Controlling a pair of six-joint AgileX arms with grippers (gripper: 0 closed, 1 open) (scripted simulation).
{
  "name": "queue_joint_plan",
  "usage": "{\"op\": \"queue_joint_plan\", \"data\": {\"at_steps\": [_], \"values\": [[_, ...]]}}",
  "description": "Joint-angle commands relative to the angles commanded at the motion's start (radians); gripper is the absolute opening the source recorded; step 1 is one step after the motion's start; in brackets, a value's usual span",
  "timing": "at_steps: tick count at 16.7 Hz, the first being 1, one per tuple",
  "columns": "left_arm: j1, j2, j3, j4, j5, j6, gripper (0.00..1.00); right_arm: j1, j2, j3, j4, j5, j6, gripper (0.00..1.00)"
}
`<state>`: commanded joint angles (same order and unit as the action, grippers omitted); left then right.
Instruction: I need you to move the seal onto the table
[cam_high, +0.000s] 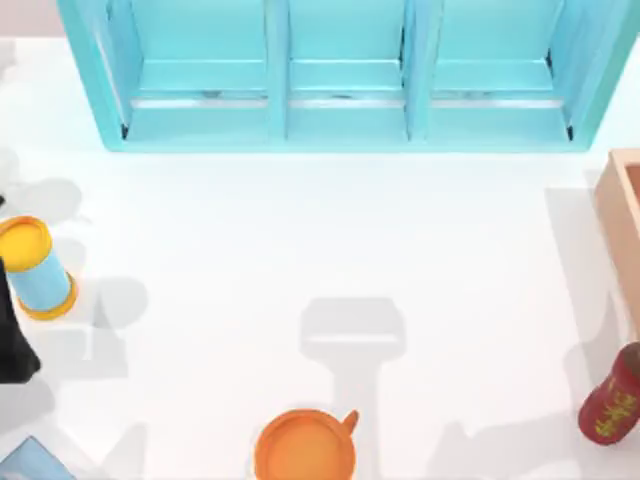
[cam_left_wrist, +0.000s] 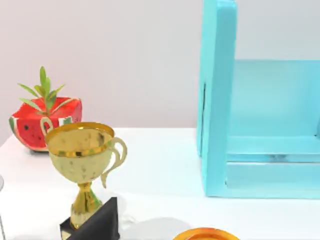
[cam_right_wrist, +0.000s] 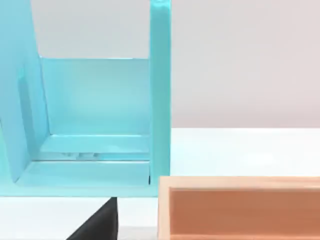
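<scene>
Left hand (cam_high: 15, 350) hangs at the desk's (cam_high: 300, 250) left edge beside a blue can (cam_high: 38, 272), its grip impossible to tell. Right hand (cam_right_wrist: 97, 225) sits near the wooden box (cam_right_wrist: 240, 210), grip likewise unclear. Behind stands the shelf (cam_high: 345, 70).

White table (cam_high: 300, 250) carries turquoise shelf unit (cam_high: 340, 75), wooden box (cam_high: 622, 220), red bottle (cam_high: 612, 400), orange cup (cam_high: 305, 448), yellow-capped can (cam_high: 35, 268), standing upright.
</scene>
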<state>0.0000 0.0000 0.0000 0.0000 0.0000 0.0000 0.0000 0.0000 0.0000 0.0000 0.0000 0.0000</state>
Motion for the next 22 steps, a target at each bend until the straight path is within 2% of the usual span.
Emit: {"op": "queue_joint_plan", "data": {"at_steps": [4, 8, 18, 22], "values": [[0.000, 0.000, 0.000, 0.000, 0.000, 0.000, 1.00, -0.010, 0.034, 0.032, -0.032, 0.000, -0.010, 1.00], [0.000, 0.000, 0.000, 0.000, 0.000, 0.000, 1.00, -0.061, 0.225, 0.212, -0.209, -0.001, -0.062, 1.00], [0.000, 0.000, 0.000, 0.000, 0.000, 0.000, 1.00, -0.258, 1.171, 0.926, -0.905, -0.001, -0.256, 1.00], [0.000, 0.000, 0.000, 0.000, 0.000, 0.000, 1.00, -0.320, 1.461, 1.151, -1.124, 0.000, -0.316, 1.00]]}}
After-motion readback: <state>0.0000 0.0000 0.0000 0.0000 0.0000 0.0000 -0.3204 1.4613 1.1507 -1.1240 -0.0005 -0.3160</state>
